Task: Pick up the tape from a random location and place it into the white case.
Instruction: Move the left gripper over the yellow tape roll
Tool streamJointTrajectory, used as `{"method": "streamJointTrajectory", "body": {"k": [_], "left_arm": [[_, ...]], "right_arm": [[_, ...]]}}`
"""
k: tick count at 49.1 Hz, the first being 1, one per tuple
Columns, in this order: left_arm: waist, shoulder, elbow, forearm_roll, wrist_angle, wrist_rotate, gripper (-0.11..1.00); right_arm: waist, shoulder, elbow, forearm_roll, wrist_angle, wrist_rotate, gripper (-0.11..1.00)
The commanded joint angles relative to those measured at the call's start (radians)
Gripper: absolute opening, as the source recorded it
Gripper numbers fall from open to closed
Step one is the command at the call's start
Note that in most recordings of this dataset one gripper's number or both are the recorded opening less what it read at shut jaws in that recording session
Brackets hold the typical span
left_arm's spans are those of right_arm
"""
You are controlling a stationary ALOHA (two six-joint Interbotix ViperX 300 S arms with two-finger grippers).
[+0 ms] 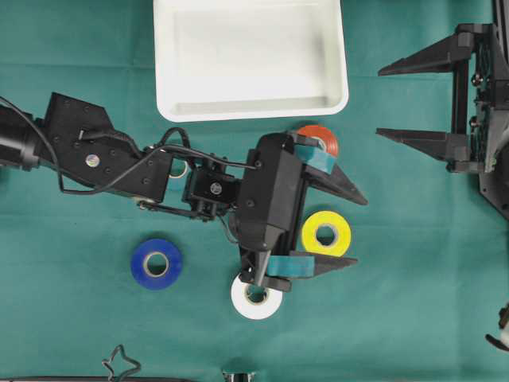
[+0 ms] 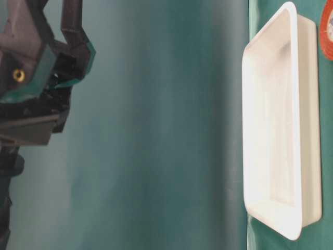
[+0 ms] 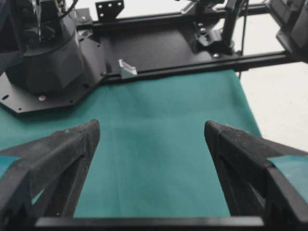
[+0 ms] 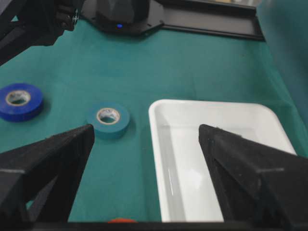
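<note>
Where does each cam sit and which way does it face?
Overhead: above the table, looking straight down; both arms show, left gripper open over the yellow tape, white case at top.
Table-level: low, image turned sideways; the case at right, part of one gripper, blurred.
Left wrist: looks out between its own fingers over green cloth toward an arm base.
Right wrist: between its fingers, looking at the case and a teal tape.
Shared: overhead and right wrist both show the blue tape.

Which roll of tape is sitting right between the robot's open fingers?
The yellow tape roll. Seen from overhead, it lies between the left gripper's two open fingers. The red, white and blue rolls all lie outside them.
</note>
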Motion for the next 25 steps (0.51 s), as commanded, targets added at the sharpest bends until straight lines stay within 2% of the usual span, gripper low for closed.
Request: {"method": "streamJointTrajectory", "body": {"k": [1, 9, 12, 17, 25], "left_arm": [[-0.002, -0.014, -0.032, -0.002, -0.002, -0.002, 0.99], [-0.002, -0.009, -0.043, 0.000, 0.008, -0.005, 0.99], [-0.003, -0.002, -0.061, 0.000, 0.044, -0.003, 0.99], [-0.002, 0.025, -0.120, 0.000, 0.166, -0.005, 0.99], [-0.002, 0.087, -0.268, 0.000, 0.436, -0.005, 0.99]], "right_arm": [[0.000, 0.003, -0.018, 0.002, -0.009, -0.002, 0.91], [0.000, 0.003, -0.018, 0.000, -0.009, -0.002, 0.91], [0.000, 0.003, -0.018, 0.000, -0.008, -0.002, 0.91], [0.000, 0.003, -0.018, 0.000, -0.006, -0.002, 0.91], [0.000, 0.003, -0.018, 0.002, -0.006, -0.002, 0.91]]}}
